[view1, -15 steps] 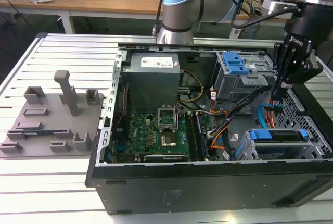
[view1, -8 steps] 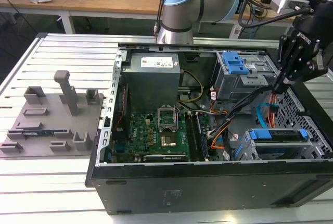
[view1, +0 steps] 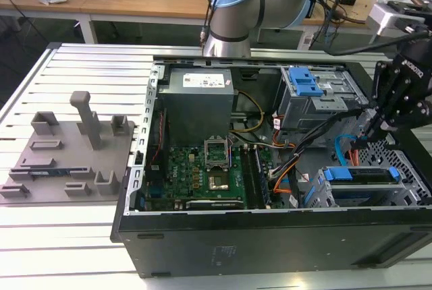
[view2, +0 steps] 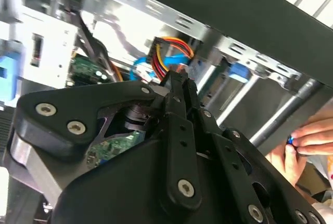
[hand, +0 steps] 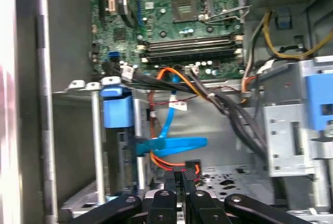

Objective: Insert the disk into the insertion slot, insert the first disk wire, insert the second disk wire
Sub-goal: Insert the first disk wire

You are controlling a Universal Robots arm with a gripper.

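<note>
Blue-framed disk [view1: 361, 174] in grey insertion slot [view1: 407, 194]

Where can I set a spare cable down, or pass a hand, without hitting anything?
Free: the slatted table around the grey fixture plate, on the exterior view's left. Inside the case, the bare metal panel is crossed by cables. Crowded: beside the disk, where the gripper holds a disk wire.
</note>
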